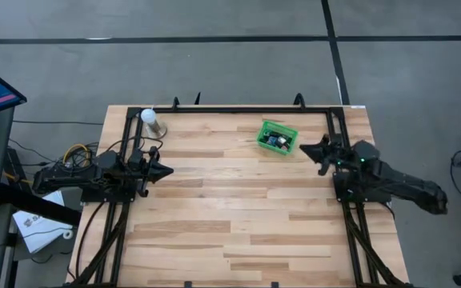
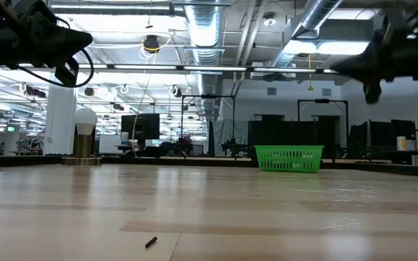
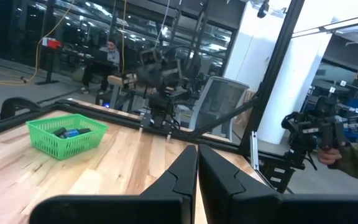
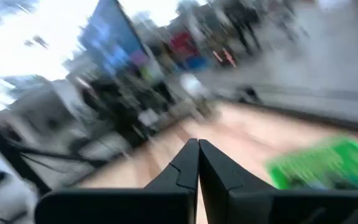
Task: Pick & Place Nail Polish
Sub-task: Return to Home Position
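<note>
Several small nail polish bottles [image 1: 276,141] lie inside a green basket [image 1: 264,130] at the table's far right; they also show in the left wrist view [image 3: 67,132]. My left gripper [image 1: 169,170] is shut and empty at the table's left side, raised above the wood. My right gripper [image 1: 302,150] is shut and empty, raised just right of the basket.
A white ball-topped stand [image 1: 152,122] stands at the table's far left corner. A black frame [image 1: 238,110] runs along the far edge and both sides. The green basket [image 2: 289,158] rests on its base. A small dark scrap [image 2: 151,242] lies near the front edge.
</note>
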